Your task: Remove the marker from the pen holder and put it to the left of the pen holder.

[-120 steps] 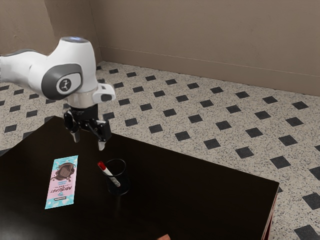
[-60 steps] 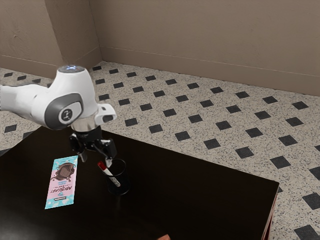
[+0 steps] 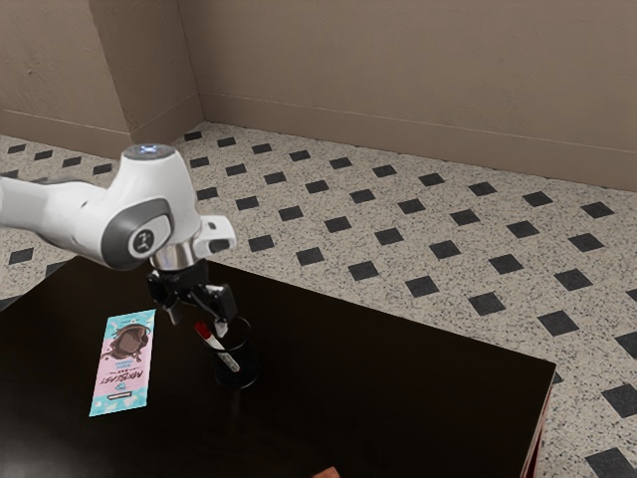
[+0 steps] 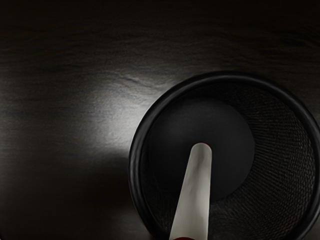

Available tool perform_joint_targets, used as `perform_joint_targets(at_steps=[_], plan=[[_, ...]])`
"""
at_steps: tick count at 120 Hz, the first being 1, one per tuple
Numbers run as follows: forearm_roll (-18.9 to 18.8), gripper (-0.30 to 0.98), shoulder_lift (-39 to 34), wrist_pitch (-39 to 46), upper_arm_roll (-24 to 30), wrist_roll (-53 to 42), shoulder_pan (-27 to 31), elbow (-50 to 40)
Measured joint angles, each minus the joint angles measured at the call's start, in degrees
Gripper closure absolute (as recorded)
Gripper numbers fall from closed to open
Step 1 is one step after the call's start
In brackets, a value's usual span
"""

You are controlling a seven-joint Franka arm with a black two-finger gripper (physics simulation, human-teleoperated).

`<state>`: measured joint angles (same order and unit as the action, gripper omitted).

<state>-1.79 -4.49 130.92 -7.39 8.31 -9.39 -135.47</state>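
Gripper [image 3: 198, 321]: you're holding it slightly lower than before, fingers standing apart.
Marker [image 3: 212, 342]: still leaning inside the pen holder [image 3: 240, 379], red end running off your wrist view.
Reddish thing [image 3: 326, 473]: crossing your exterior view's lower edge.

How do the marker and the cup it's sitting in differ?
The marker is white with a red end, while the pen holder is black all over. The marker is slim and stick-like; the pen holder is a wide, round, open-topped cup. The marker leans at a slant, its red end above the rim, whereas the pen holder stands upright on the table. Both are taller than they are wide.
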Motion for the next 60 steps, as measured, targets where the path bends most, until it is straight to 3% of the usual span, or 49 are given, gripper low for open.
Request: perform_joint_targets(at_steps=[12,40,60], plan=[[0.17,0.07,0.07,0.32,0.00,-0.65,0.01,-0.06],[0.16,0.52,-0.39,0.61,0.15,-1.85,0.00,-0.17],[0.18,0.67,-0.91,0.64,0.98,-2.31,-0.18,-0.50]])
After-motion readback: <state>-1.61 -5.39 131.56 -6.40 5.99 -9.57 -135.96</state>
